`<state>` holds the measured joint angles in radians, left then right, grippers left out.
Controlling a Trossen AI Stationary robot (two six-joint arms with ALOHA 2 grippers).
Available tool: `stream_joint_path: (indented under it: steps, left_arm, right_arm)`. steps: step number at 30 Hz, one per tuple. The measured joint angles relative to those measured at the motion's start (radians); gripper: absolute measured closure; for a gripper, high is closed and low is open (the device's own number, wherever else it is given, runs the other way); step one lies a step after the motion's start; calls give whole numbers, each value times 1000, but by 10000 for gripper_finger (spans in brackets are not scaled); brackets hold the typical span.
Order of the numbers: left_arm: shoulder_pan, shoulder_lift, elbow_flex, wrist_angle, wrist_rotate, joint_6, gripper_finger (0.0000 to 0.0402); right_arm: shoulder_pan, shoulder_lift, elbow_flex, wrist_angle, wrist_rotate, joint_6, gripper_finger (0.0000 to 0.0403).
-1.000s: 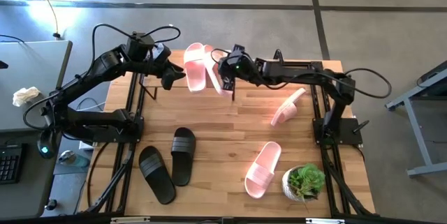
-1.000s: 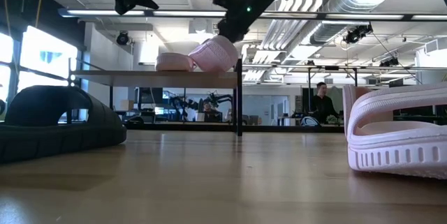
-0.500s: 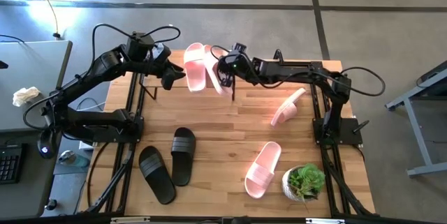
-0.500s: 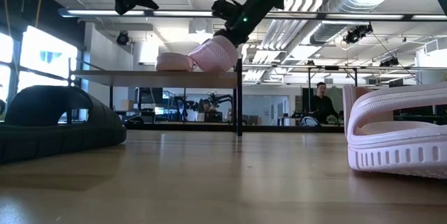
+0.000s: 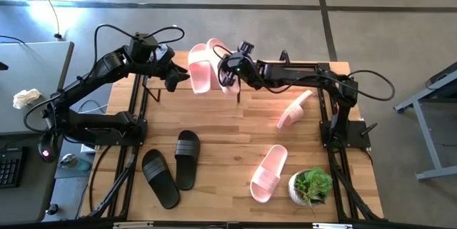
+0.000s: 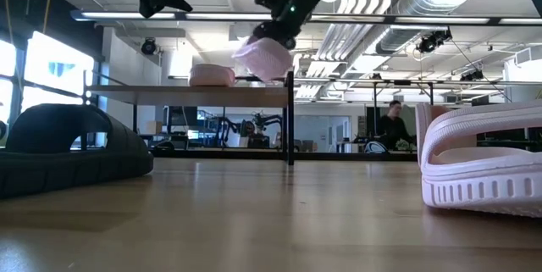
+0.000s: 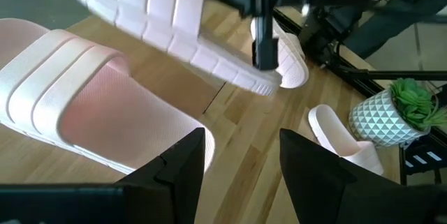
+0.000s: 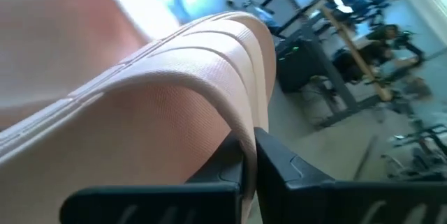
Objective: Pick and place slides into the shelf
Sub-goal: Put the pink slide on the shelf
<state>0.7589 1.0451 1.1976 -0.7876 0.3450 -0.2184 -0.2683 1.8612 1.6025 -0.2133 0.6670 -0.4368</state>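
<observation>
Right pincer (image 5: 230, 74) clamped on strap of pale pink slide (image 6: 264, 58), held tilted just above right end of shelf (image 6: 190, 94). Second pink slide (image 5: 199, 68) flat on shelf top, left of held one, long axes roughly parallel. Left pincer (image 5: 173, 80) hovering apart, empty, at shelf's left end. Remaining slides well off shelf, on surface (image 5: 228, 136).

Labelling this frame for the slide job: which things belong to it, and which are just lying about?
Job:
- pink slide gripped by right tool
- pink slide on shelf
- pink slides on table
- black slides

Lying about:
- potted plant
- left tool, waiting by shelf
</observation>
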Motion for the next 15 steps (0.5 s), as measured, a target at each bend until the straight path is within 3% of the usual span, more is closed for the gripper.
stream_joint_path:
  steps: [11, 15]
  left_arm:
    - [0, 0, 0, 0, 0, 0, 234]
    - [0, 0, 0, 0, 0, 0, 234]
  right_arm:
    - [7, -1, 184, -210, 147, 123, 402]
    - [8, -1, 191, -245, 147, 177, 402]
